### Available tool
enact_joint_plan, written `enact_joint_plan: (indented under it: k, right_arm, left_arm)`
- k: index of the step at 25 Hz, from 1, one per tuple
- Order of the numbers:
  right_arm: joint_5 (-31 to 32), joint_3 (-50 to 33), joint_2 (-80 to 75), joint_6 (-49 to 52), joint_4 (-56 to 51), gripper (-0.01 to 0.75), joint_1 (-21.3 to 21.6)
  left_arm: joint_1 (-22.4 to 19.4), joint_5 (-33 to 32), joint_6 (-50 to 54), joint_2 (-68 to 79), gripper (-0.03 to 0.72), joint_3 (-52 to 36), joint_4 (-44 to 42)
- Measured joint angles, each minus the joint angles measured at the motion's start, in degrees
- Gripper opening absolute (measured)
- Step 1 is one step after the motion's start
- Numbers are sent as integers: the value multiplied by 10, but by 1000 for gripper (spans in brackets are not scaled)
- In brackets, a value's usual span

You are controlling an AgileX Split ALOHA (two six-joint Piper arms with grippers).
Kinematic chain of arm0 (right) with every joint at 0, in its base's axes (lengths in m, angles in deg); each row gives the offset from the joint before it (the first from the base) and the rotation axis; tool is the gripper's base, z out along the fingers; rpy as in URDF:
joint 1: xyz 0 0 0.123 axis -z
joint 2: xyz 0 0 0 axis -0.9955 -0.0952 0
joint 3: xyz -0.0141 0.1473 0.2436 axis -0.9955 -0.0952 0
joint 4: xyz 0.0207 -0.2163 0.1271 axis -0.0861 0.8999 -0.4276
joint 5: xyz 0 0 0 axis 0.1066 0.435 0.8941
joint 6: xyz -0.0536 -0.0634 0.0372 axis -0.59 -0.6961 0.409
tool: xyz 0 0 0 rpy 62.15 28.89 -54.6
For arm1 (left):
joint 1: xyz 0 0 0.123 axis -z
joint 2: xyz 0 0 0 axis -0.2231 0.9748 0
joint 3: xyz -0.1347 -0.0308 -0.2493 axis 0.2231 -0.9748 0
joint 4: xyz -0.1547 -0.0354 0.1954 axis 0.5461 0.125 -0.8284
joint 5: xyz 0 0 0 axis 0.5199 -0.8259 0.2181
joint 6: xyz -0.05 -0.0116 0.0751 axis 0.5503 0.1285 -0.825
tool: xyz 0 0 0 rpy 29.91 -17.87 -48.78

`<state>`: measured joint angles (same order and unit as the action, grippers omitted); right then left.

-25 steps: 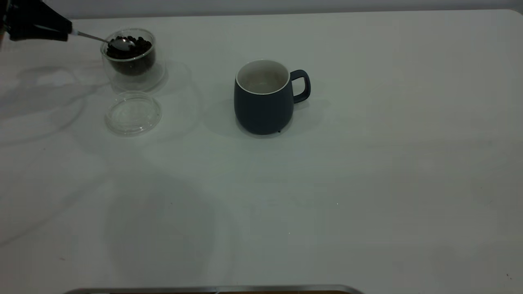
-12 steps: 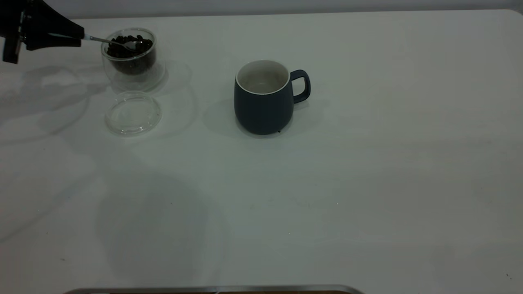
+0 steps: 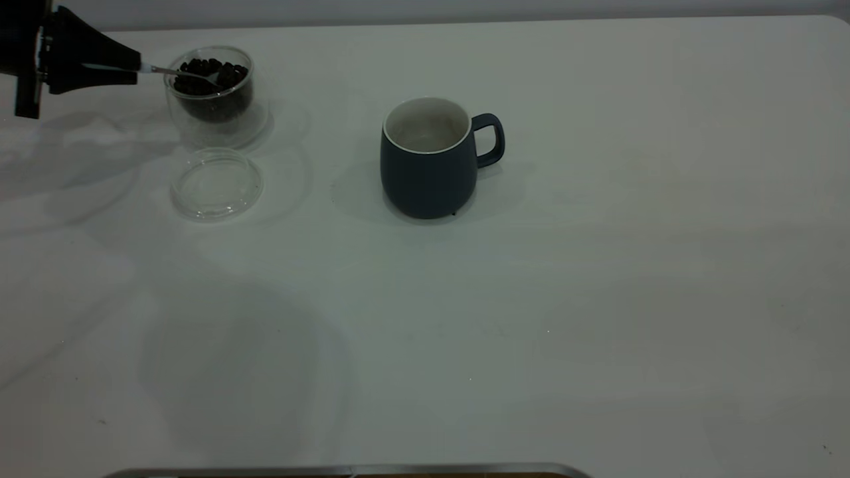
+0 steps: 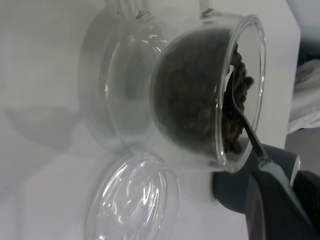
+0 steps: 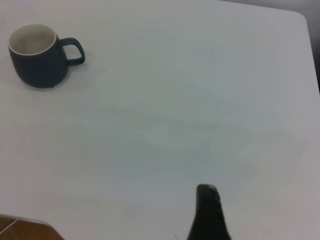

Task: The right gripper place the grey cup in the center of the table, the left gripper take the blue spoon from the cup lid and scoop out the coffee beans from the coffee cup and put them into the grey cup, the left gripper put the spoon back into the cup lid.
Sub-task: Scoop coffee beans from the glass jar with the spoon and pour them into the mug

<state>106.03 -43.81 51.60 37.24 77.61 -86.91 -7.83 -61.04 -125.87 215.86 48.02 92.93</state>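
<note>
Exterior view: black left gripper [image 3: 136,68] at the far left edge of the plain white matte table [image 3: 597,299], clamped on the pale-blue handle of the small metal-bowled blue spoon [image 3: 174,71]. Spoon reaching out from the fingertips, nearly level, over the rim of the small clear double-walled glass coffee cup [image 3: 214,93] just ahead of the gripper, bowl sunk among the heap of dark roasted coffee beans [image 3: 212,72]. Just beside that cup, on its near side and below the spoon's line, the round clear glass cup lid [image 3: 216,184], flat on the table with nothing on it. Well beyond the spoon's tip, toward the table's middle, the dark slate blue-grey ceramic mug [image 3: 428,162], upright, white inside, loop handle turned away from the gripper, no beans visible in it. Left wrist view: spoon neck [image 4: 248,132] crossing the glass rim, bowl buried in beans [image 4: 200,95], lid [image 4: 132,200] next to the cup. Right wrist view: only one dark finger [image 5: 207,212] of the right gripper showing, well apart from the mug [image 5: 40,55]; open or closed, cannot tell.
</note>
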Motion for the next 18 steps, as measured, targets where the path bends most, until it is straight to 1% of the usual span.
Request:
enact_joint_plan:
  k: [8, 12, 18]
  right_arm:
    - [0, 0, 0, 0, 0, 590, 0]
    - [0, 0, 0, 0, 0, 590, 0]
    - [0, 0, 0, 0, 0, 590, 0]
  left_arm:
    - [-27, -30, -13, 0, 120, 0, 9]
    - [-34, -51, -20, 0, 120, 0, 23]
    - [-36, -54, -34, 0, 120, 0, 62]
